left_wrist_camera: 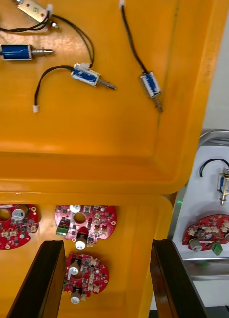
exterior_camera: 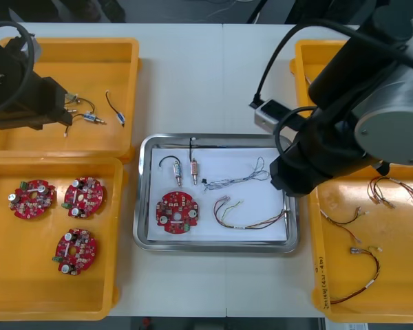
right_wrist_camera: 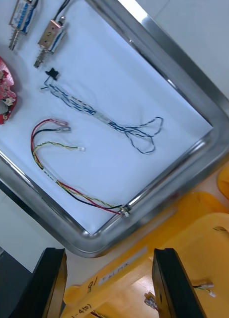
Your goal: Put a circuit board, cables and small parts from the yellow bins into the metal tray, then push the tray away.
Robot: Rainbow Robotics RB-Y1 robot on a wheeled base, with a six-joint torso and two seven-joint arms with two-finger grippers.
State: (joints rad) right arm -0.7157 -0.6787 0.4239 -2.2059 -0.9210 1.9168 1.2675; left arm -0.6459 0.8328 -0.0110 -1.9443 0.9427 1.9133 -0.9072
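- The right gripper [right_wrist_camera: 110,253] sits closest to the camera, under the large right arm. It hangs above the gap between the tray's right edge and the near bin on the right. Its two black fingers stand wide apart with nothing between them.
- The metal tray [exterior_camera: 146,192] lies in the middle of the table between the yellow bins and is white inside.
- Inside the tray, a round red circuit board [exterior_camera: 177,212] lies toward the near left.
- Two small metal parts [exterior_camera: 177,172] lie side by side above the board, each with a black cable [exterior_camera: 168,159] attached.
- A twisted blue and white cable [right_wrist_camera: 102,117] stretches across the tray's middle toward its right side.
- A red and yellow cable [right_wrist_camera: 44,171] lies nearer the tray's front edge, with one end touching the rim at the near right corner.
- The left gripper [left_wrist_camera: 105,246] hovers over the two left bins, near the wall between them. Its fingers are spread open and hold nothing.
- The near left bin [exterior_camera: 7,275] holds three more circuit boards [exterior_camera: 83,196].
- The far left bin [exterior_camera: 89,69] holds several loose metal parts [exterior_camera: 89,117] with black leads.
- The near right bin [exterior_camera: 399,275] holds spare red and yellow cables [exterior_camera: 377,267].
- The far right bin [exterior_camera: 310,62] is mostly hidden behind the right arm.
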